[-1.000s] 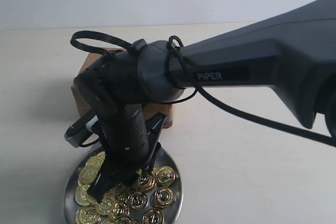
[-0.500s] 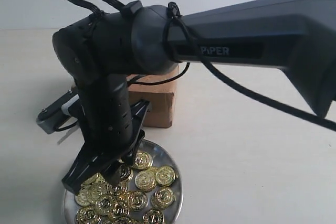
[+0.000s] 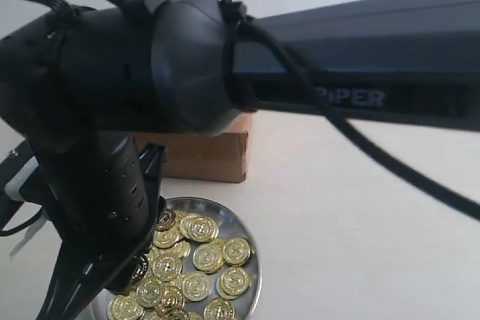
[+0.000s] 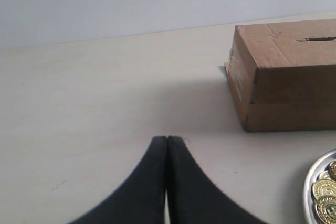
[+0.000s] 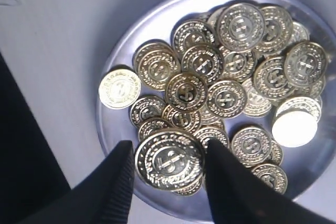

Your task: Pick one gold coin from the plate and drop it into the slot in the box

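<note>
Black and smooth, tapering to blunt tips, my left pincer (image 4: 167, 141) has its two fingers pressed flat together with nothing between them. It hangs over the bare, pale bench (image 4: 94, 87). To its right stands the box (image 4: 291, 90), plain brown cardboard with taped, slightly ragged edges. It is set nearer the bench's far edge than the plate. The slot (image 4: 317, 39) is a short dark slit in the box's top face. Next comes the plate (image 5: 142, 24), round polished metal with a raised rim, lying on the near-edge side of the box and apart from it. On it I see a loose heap of coins (image 5: 236, 72), bright gold discs with beaded borders and an embossed dollar sign, overlapping one another. A stray coin (image 5: 119, 87) rests out on the rim. My right pincer (image 5: 169, 145) hangs above the plate, narrowed onto a single gold coin (image 5: 169, 163). The two black fingers hold it with its face to the wrist camera, and it looks larger than the coins below.
</note>
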Action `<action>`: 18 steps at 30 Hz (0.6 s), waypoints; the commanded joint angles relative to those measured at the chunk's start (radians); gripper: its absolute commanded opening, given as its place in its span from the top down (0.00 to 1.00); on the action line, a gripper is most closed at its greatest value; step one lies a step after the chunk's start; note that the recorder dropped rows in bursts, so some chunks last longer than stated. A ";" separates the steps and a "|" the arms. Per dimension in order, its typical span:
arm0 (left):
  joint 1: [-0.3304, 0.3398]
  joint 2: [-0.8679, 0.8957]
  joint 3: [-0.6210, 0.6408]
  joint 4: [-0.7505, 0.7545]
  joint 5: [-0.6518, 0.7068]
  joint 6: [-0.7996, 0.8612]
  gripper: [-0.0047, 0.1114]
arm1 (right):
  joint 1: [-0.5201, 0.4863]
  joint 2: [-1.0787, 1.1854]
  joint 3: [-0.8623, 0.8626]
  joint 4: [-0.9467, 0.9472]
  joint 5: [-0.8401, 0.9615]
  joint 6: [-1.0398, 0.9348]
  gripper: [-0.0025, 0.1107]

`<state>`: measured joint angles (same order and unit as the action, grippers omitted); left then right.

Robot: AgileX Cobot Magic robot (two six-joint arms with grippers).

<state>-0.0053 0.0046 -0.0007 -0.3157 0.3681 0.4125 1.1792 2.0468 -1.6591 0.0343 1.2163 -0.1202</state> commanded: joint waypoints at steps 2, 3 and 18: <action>-0.005 -0.005 0.001 -0.008 -0.005 -0.001 0.96 | 0.008 -0.110 0.043 0.017 0.005 -0.013 0.74; -0.005 -0.005 0.001 -0.008 -0.005 -0.001 0.96 | 0.008 -0.127 0.059 0.017 0.005 -0.013 0.74; -0.005 -0.005 0.001 -0.014 -0.060 0.010 0.96 | 0.008 -0.269 0.261 0.019 0.005 -0.052 0.74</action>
<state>-0.0053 0.0046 -0.0007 -0.2766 0.3346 0.4392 1.1857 1.7912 -1.4201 0.0547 1.2238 -0.1323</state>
